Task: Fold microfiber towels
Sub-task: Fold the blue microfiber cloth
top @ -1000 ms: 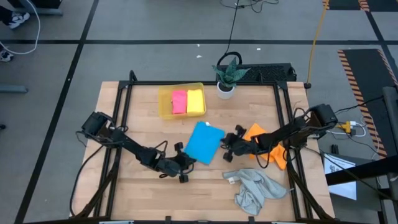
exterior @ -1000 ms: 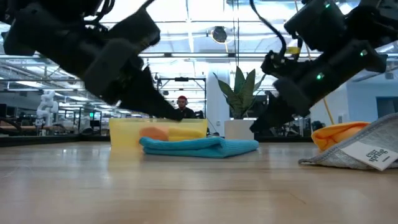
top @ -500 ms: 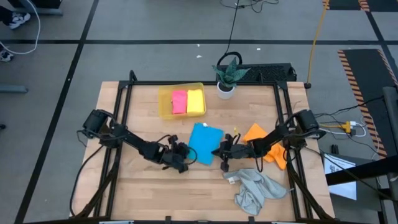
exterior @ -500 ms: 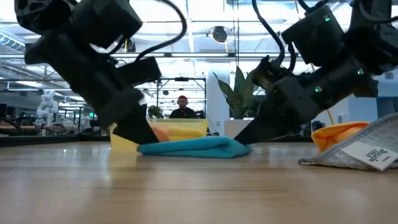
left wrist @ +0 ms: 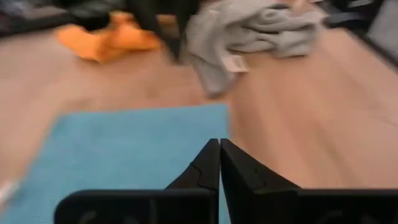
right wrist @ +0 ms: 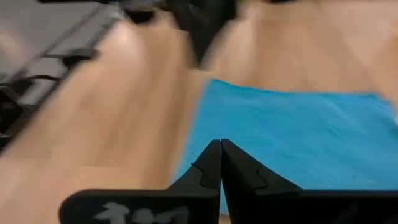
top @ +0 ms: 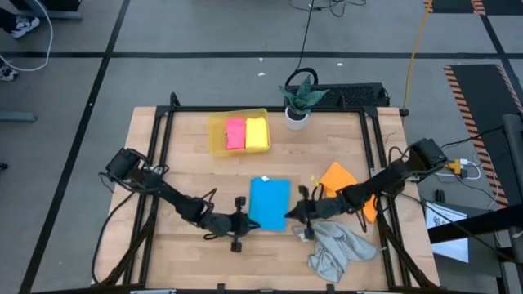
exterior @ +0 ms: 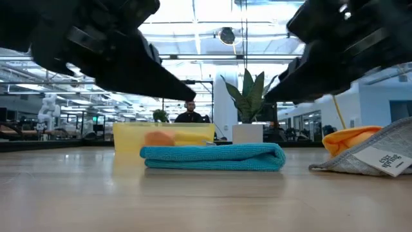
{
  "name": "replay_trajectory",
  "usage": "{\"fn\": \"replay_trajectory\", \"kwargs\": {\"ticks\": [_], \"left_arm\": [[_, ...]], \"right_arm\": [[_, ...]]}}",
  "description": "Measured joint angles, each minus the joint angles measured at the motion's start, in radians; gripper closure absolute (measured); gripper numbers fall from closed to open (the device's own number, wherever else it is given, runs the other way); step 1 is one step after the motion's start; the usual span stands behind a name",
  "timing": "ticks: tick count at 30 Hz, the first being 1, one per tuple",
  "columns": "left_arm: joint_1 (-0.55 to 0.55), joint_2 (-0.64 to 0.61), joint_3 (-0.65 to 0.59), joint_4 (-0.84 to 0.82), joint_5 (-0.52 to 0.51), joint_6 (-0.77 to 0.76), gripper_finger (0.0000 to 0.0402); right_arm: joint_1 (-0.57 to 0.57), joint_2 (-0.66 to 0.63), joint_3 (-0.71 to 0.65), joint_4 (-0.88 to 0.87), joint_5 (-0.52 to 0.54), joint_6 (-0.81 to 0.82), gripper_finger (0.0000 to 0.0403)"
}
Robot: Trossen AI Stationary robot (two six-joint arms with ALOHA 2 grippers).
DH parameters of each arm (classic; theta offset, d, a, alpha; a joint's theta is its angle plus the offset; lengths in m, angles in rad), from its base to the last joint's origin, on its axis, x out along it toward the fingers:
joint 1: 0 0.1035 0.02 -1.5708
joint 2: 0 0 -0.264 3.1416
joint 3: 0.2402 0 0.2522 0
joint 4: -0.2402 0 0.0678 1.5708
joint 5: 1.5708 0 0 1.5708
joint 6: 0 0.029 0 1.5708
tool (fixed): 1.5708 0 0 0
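1. My wooden table (top: 188,245) stands on a grey floor (top: 196,33) crossed by dark lines.
2. A potted plant (top: 299,96) sits at its far edge (white pot).
3. Behind me, bright ceiling lights (exterior: 193,19) span an open hall.

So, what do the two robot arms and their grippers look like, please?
Both arms are dark, almost black, built of slim jointed segments with thin black cables looping along them. The left gripper and the right gripper each end in two flat, black, matte fingers tapering to a sharp point, with a small stepped notch along the inner edge. Pale markings show on them.
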Motion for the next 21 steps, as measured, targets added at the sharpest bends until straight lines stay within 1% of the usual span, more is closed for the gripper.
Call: {"fn": "replay_trajectory", "kwargs": {"ticks": [2, 5, 10, 11, 14, 17, 19, 21], "left_arm": [[0.013, 0.000, 0.000, 0.011, -0.054, 0.042, 0.0396], [0.072, 0.000, 0.000, 0.001, -0.064, 0.049, 0.0397], [0.205, 0.002, 0.000, -0.075, 0.048, 0.034, 0.0389], [0.224, 0.005, 0.000, -0.094, 0.053, 0.025, 0.0390], [0.273, 0.005, 0.000, -0.171, 0.039, -0.047, 0.0398], [0.303, 0.005, 0.000, -0.265, -0.004, -0.148, 0.0394], [0.312, 0.005, -0.001, -0.323, -0.037, -0.216, 0.0390], [0.313, 0.005, -0.001, -0.378, -0.047, -0.273, 0.0389]], "right_arm": [[0.033, 0.032, 0.015, 0.044, 0.000, -0.009, 0.0403], [0.062, 0.081, 0.069, 0.037, 0.000, -0.011, 0.0395], [0.070, 0.148, 0.171, -0.026, 0.000, -0.054, 0.0354], [0.068, 0.158, 0.187, -0.038, 0.001, -0.066, 0.0343], [0.060, 0.195, 0.236, -0.080, 0.001, -0.092, 0.0308], [0.053, 0.236, 0.275, -0.149, 0.003, -0.109, 0.0278], [0.047, 0.262, 0.291, -0.199, 0.003, -0.111, 0.0266], [0.040, 0.277, 0.296, -0.250, 0.006, -0.114, 0.0263]]}}
